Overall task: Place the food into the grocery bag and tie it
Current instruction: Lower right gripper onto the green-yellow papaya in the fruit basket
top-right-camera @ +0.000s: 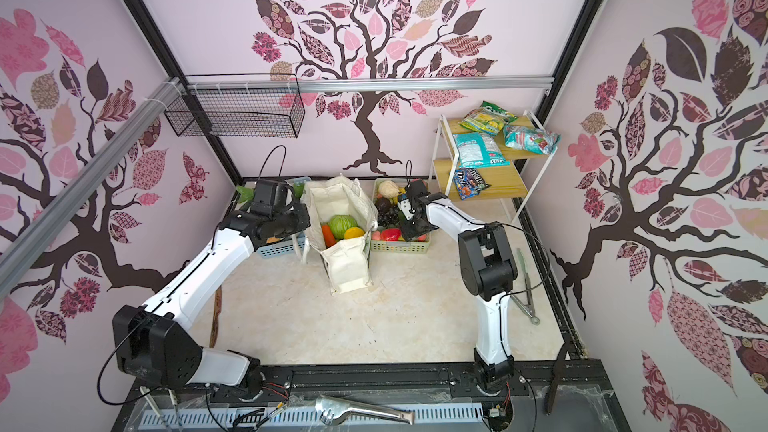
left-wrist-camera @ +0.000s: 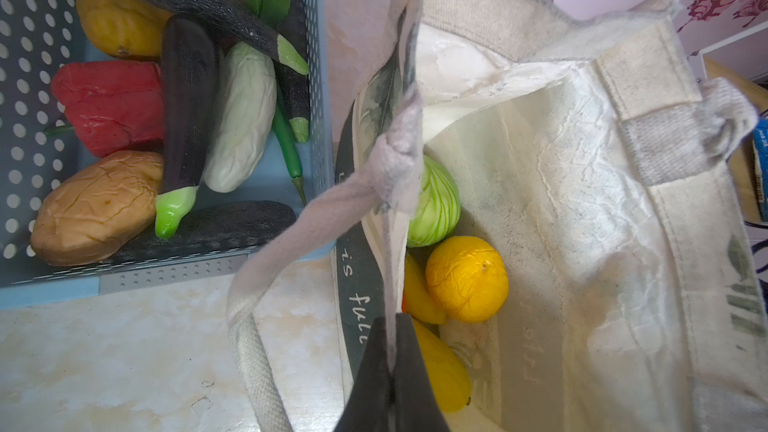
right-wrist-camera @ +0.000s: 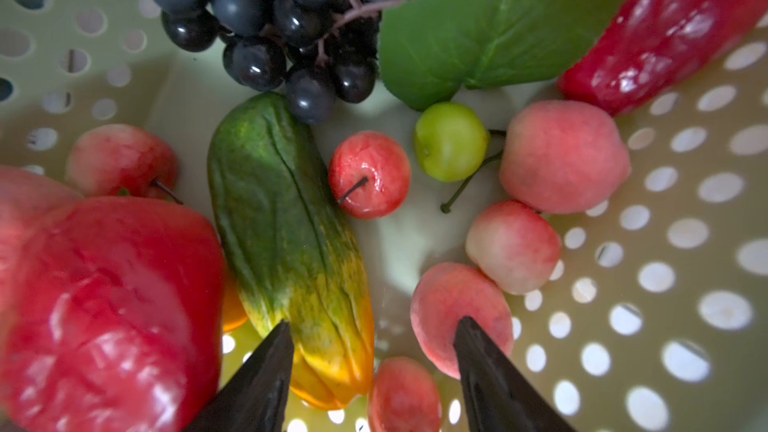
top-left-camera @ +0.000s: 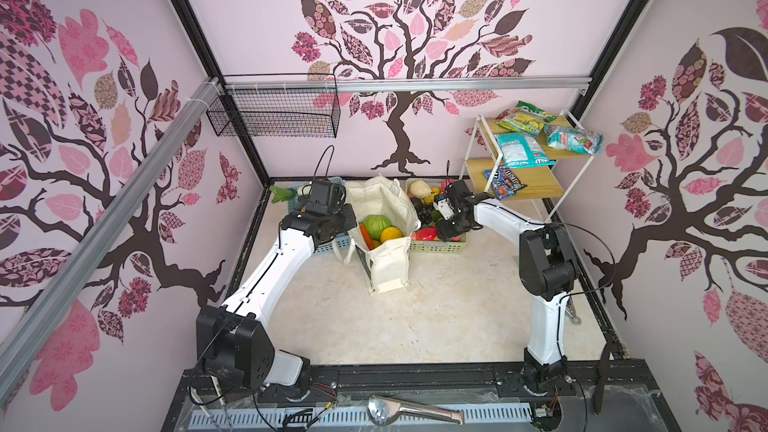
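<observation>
While the left gripper [left-wrist-camera: 394,324] pinches the grocery bag [left-wrist-camera: 561,209] rim, the spread right gripper [right-wrist-camera: 371,326], mid-loading, must next close on the green-yellow fruit [right-wrist-camera: 286,234].

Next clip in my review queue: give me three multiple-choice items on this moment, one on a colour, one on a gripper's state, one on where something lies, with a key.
1. The basket holding the aubergines is: A red; B blue; C black.
2. The left gripper is: A open; B shut on an aubergine; C shut on the rim of the grocery bag.
3. The cabbage lies: A in the grocery bag; B in the basket; C in the left gripper.

Key:
1 B, its perforated walls show blue in the left wrist view.
2 C, the bag's fabric edge is pinched between its tips.
3 A, it sits inside the bag next to the orange.
</observation>
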{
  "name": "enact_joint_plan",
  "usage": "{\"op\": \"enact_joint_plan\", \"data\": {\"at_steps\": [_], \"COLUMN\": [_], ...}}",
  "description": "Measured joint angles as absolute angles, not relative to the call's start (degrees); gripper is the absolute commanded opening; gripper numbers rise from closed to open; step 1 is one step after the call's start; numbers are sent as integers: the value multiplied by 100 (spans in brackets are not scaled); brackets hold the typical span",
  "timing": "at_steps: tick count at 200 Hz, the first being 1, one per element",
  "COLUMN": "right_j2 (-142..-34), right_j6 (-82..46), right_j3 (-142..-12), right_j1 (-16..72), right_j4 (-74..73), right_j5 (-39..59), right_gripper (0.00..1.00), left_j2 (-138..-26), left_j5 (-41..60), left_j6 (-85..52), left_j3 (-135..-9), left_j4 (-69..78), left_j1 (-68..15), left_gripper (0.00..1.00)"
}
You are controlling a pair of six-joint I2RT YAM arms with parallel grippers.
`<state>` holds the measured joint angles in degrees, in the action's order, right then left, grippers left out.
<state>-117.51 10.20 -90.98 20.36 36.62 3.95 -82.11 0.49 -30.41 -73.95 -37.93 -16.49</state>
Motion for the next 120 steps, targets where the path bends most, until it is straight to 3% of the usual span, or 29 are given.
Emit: {"op": "enact_joint_plan", "data": {"at_steps": [120], "right_j2": [-11810], "right_j6": [1098], "right_j3": [-9247], "right_j1": [2053], "right_j4": [3841], "right_j5": [1251], "right_gripper": [69], "left_j2": [-8256], "left_j5": [152], "left_j6": [-3107], "left_j3": [-7402], "left_j4": [-3771], "left_j1": [-1638], "left_gripper": [0]}}
